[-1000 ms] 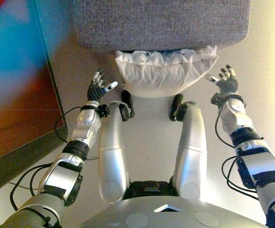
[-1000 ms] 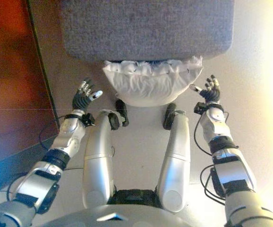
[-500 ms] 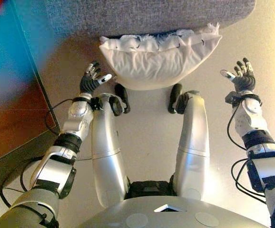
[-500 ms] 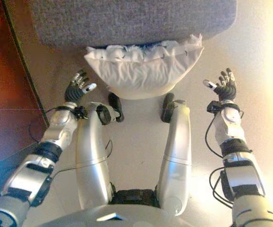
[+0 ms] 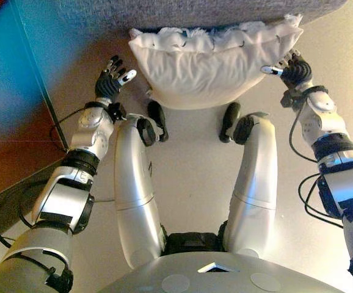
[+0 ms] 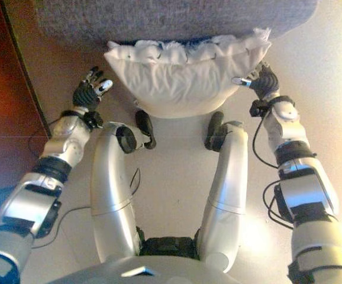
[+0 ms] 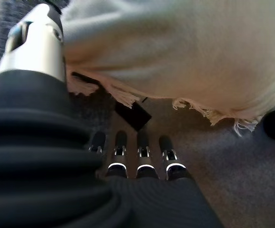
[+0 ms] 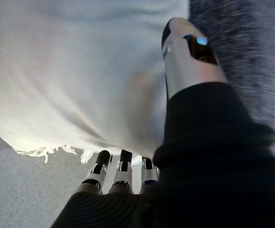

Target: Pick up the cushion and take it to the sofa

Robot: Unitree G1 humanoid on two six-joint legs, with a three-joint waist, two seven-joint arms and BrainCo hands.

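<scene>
The white fringed cushion [image 5: 210,70] lay on the floor against the base of the grey sofa [image 5: 182,12], between the two hands. The right hand [image 5: 291,69] was at the cushion's right end, fingers spread and thumb out — the eye views suggested contact, and the right wrist view showed the thumb [image 8: 187,54] lying against the white cloth while the fingers [image 8: 121,168] reached under its fringe, uncurled. The left hand [image 5: 112,80] stood just beside the cushion's left end, open and apart from it. Only its wrist view showed the cushion's frayed edge [image 7: 209,111] above straight fingers [image 7: 142,156] — nothing clasped.
</scene>
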